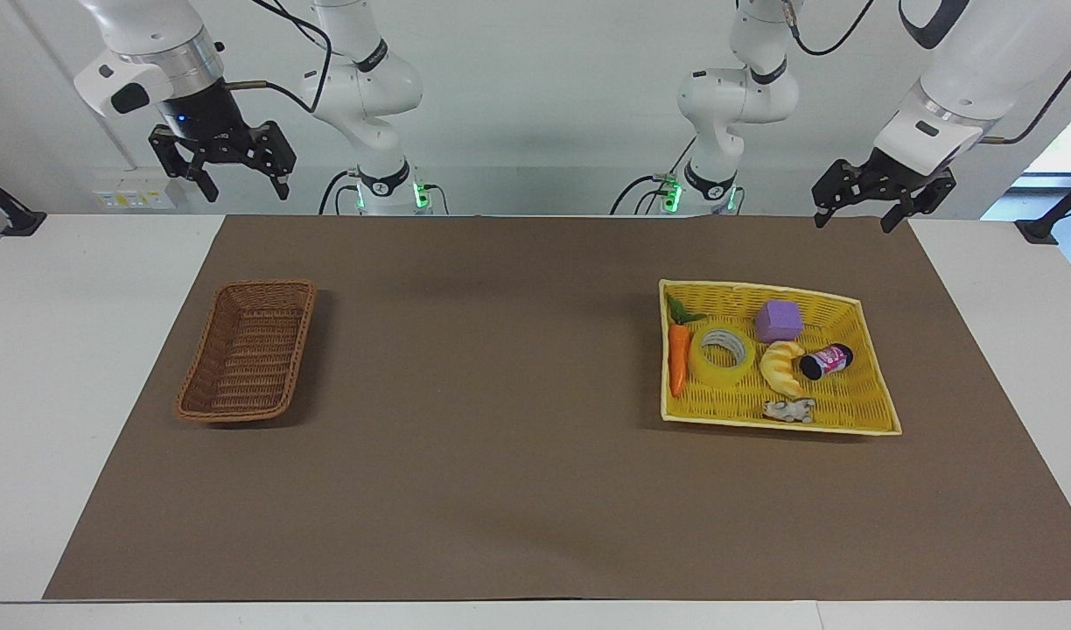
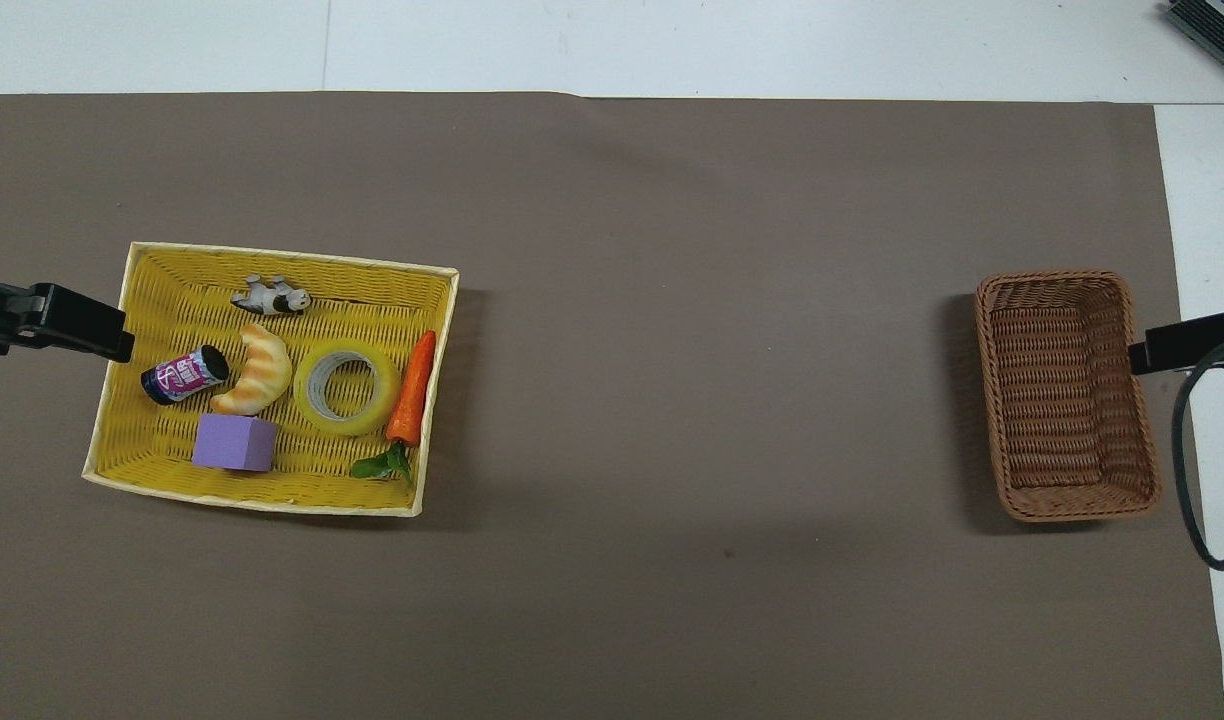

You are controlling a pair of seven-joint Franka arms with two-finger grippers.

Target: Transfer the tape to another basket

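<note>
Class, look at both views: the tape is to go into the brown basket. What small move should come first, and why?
Probably the left gripper should move over the tape and come down on it. Both grippers hang open and empty; the tape lies flat in the yellow tray at the left arm's end, between the carrot and the croissant. The brown basket is empty; the right gripper waits.

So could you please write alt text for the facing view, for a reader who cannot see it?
A yellow tape roll lies in a yellow tray basket with a carrot and other toys; a brown wicker basket sits empty toward the right arm's end. The left gripper and right gripper hang open above the table.
</note>
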